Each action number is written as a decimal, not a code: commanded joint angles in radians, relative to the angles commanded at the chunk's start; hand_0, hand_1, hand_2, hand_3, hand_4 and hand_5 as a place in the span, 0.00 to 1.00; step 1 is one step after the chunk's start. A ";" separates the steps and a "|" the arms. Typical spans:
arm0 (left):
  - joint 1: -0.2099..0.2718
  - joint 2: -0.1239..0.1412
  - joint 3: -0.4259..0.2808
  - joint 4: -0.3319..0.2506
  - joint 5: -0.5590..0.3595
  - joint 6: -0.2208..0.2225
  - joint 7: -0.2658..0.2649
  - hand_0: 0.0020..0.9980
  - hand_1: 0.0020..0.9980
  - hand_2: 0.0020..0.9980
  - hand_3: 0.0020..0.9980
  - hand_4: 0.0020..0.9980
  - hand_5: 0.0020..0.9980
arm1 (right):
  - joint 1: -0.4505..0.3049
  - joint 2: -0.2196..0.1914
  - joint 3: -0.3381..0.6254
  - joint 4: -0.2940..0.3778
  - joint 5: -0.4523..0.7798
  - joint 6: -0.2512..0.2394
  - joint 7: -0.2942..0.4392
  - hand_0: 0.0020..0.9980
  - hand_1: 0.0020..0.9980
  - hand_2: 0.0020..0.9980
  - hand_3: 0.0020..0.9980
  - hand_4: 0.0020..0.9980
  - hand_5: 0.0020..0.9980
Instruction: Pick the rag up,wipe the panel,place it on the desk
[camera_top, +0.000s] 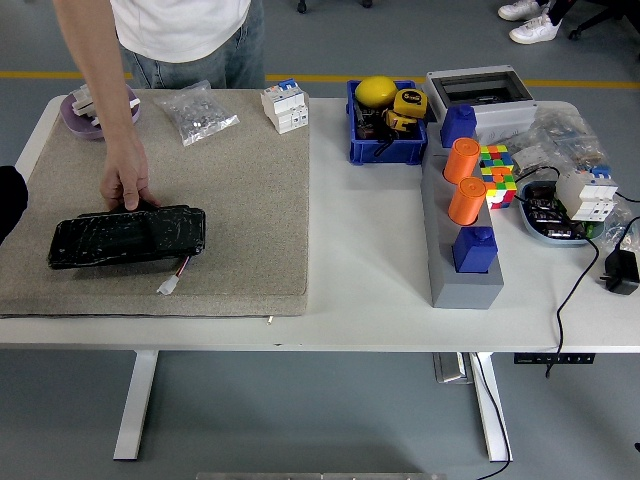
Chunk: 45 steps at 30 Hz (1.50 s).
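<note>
The black panel (128, 237) lies on the grey felt mat (240, 200) at the left, with a small white plug on red wires (170, 284) at its lower right corner. A person's hand (127, 186) rests its fingertips on the panel's far edge. Only a dark sliver of my left hand (6, 202) shows at the picture's left edge, apart from the panel. I see no rag that I can tell apart from it. My right arm is out of view.
On the mat's far side are a purple bowl with white parts in it, a bag of small parts (198, 112) and a white breaker (284, 106). To the right stand a blue bin (384, 140), a grey block with orange and blue pegs (462, 250), a colour cube (496, 172) and cables.
</note>
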 joint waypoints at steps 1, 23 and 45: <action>0.022 -0.007 -0.010 -0.027 -0.005 0.004 0.006 0.29 0.23 0.51 0.46 0.06 0.00 | -0.002 -0.001 -0.001 -0.003 0.003 0.001 0.000 0.80 0.55 0.70 0.71 1.00 0.71; 0.097 -0.100 -0.013 -0.149 -0.027 0.057 0.021 0.28 0.21 0.50 0.46 0.04 0.00 | -0.003 0.000 0.001 -0.010 0.008 0.002 0.002 0.80 0.55 0.70 0.72 1.00 0.71; 0.066 -0.123 0.103 -0.169 -0.108 0.051 0.024 0.27 0.21 0.50 0.46 0.05 0.00 | -0.001 -0.002 0.007 -0.008 0.009 0.001 0.002 0.80 0.55 0.70 0.72 1.00 0.71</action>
